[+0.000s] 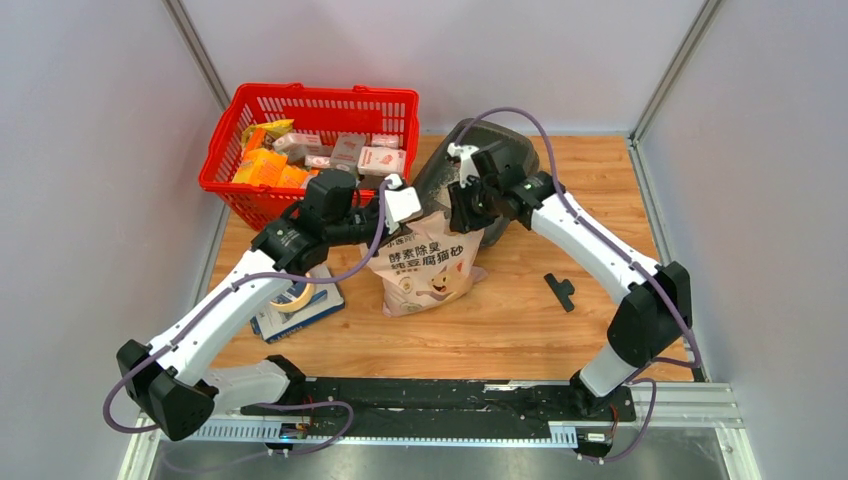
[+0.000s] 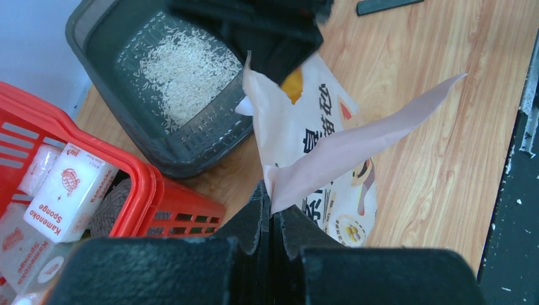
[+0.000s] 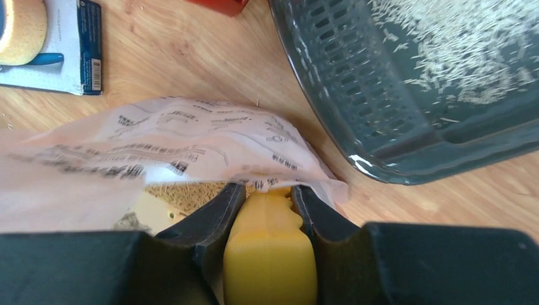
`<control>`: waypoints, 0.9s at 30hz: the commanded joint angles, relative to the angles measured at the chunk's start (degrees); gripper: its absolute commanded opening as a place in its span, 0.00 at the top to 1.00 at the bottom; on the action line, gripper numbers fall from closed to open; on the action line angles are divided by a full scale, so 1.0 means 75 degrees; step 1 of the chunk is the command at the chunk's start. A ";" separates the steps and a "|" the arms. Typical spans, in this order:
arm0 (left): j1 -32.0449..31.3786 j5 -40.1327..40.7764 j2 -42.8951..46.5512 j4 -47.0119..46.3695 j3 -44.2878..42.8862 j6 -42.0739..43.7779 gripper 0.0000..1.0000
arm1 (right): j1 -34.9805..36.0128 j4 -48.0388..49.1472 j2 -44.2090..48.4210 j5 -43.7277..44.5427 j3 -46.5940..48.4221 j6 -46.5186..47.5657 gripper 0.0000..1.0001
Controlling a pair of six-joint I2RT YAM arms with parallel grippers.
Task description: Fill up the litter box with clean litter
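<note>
Some litter lies as a thin pale patch on the floor of the litter box, which sits on the wooden table just beside the red basket; near its rim the right gripper is clamped on a yellow scoop at the mouth of the bag, while the left gripper pinches the bag's upper edge between closed fingers

The litter box is dark grey with a slotted grid pattern on its floor, and the litter in it is pale off-white. The bag is pink-beige with black characters and a cartoon cat. The scoop is yellow, the basket is red mesh, and the sponge packs are white with red print. The table shows warm wood grain.
</note>
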State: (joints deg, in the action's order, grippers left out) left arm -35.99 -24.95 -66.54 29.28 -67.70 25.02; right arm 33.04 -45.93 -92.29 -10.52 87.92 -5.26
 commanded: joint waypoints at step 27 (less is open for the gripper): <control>0.0017 -0.0119 0.0037 0.0092 -0.0465 0.0438 1.00 | -0.3221 0.2526 -0.0269 -0.5053 -0.0074 -0.4536 1.00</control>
State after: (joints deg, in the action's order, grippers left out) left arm -35.94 -24.73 -66.43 29.89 -67.46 26.35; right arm 11.42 -34.24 -96.44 -46.30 87.37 -35.42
